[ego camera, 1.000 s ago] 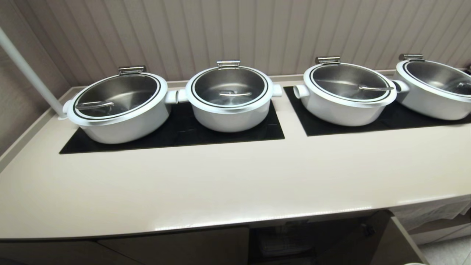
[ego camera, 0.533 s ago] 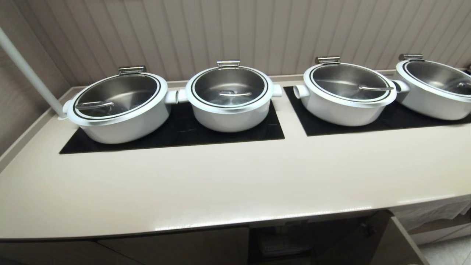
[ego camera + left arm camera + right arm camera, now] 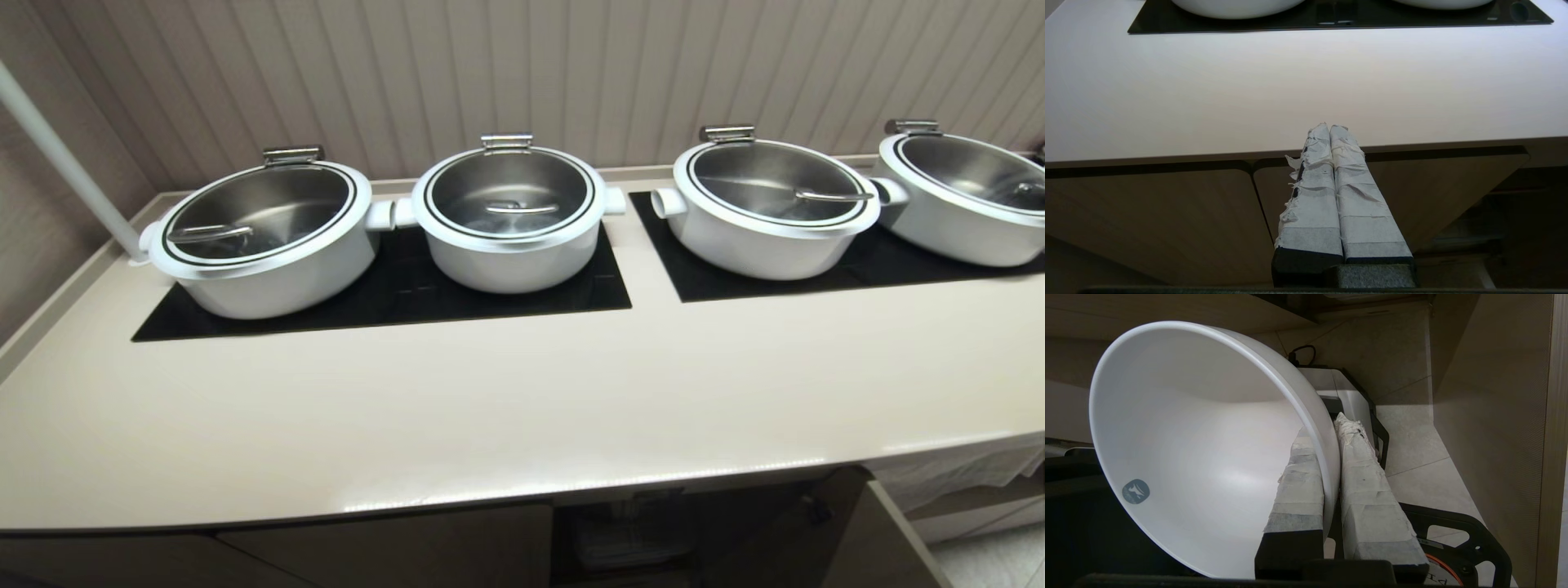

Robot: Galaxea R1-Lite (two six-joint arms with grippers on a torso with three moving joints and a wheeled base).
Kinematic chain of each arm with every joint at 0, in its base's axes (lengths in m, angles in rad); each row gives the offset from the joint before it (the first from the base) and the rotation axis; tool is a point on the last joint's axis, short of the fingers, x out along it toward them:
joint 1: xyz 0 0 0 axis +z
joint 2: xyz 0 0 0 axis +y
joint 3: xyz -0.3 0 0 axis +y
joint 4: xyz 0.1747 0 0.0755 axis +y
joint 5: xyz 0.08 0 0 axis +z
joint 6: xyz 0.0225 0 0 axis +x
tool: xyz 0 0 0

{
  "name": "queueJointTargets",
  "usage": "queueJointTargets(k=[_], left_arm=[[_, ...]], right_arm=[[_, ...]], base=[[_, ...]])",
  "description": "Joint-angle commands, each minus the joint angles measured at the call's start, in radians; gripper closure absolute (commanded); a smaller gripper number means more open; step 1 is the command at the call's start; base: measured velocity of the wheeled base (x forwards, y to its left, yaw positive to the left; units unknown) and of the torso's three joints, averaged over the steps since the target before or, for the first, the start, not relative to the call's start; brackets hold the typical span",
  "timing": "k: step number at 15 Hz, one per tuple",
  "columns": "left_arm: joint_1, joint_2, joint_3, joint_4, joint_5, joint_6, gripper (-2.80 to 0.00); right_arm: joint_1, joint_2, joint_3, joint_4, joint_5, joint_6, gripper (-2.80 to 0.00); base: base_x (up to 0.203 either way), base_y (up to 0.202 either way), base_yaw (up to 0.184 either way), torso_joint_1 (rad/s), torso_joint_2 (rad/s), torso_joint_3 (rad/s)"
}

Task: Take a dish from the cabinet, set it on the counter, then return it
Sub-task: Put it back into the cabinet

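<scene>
Nothing shifts since the earlier view
Right gripper (image 3: 1331, 428) pinches the dish (image 3: 1200, 449) rim between its fingers; left gripper (image 3: 1329, 127), fingers together, faces the counter (image 3: 1208, 94)

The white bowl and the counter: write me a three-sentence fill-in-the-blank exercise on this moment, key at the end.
1. The right tool is shut on the bowl's ____, one finger inside and one outside.
2. ____ white lidded pots stand on the counter's black glass panels.
3. The left tool's taped fingers are ____, holding nothing.

Missing words: rim; Four; shut
</scene>
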Motion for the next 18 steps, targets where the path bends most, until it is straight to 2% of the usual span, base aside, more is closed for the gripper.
queueJointTargets(k=[1,5,18], left_arm=[[0.0,0.0,0.0,0.0,0.001,-0.001,0.0],[0.001,0.0,0.0,0.0,0.001,-0.001,0.0],[0.0,0.0,0.0,-0.002,0.001,-0.001,0.0]], right_arm=[[0.009,0.005,0.0,0.002,0.001,0.0,0.0],[0.015,0.005,0.001,0.002,0.001,-0.034,0.0],[0.009,0.017,0.003,0.001,0.007,-0.034,0.0]], base=[[0.0,0.0,0.0,0.0,0.0,0.0],[0.0,0.0,0.0,0.0,0.0,0.0],[0.0,0.0,0.0,0.0,0.0,0.0]])
